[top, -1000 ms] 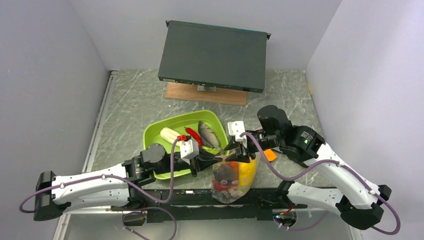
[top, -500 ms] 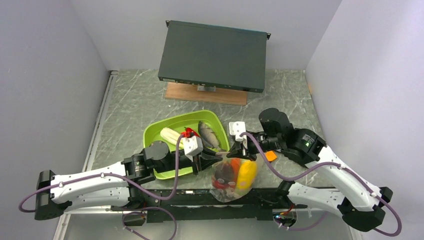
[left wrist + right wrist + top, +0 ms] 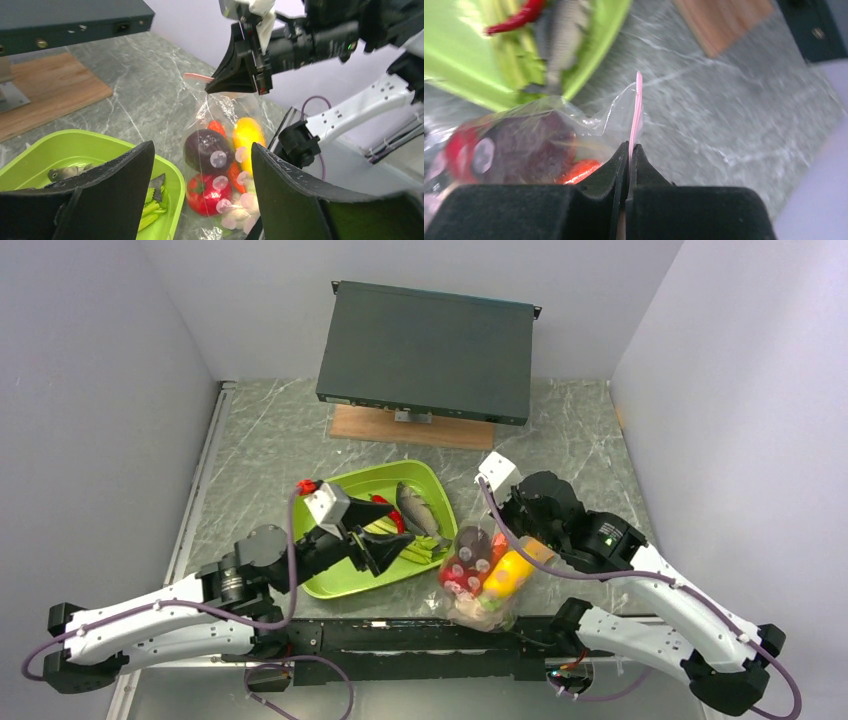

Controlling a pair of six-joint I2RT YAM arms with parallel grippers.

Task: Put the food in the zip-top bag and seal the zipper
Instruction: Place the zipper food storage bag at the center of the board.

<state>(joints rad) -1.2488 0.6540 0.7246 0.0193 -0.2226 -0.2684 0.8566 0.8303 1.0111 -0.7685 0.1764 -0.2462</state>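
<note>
Top external view: the clear bag hangs at lower centre of the frame above the grey counter, just right of the green tray. Through the plastic the left wrist view shows a red tomato, a dark purple bulb and a yellow fruit packed together, with pale pieces below them that are too small to name.

The right gripper has its fingers pressed together on the pink zipper at the bag's mouth, holding that edge up above the food. The strip stands on edge from between the fingertips.

The left gripper hovers over the near right part of the tray with its fingers spread wide and nothing between them.

In the tray, toward the upper centre of the top view, lie a grey fish, a red chilli and green stalks.
</note>
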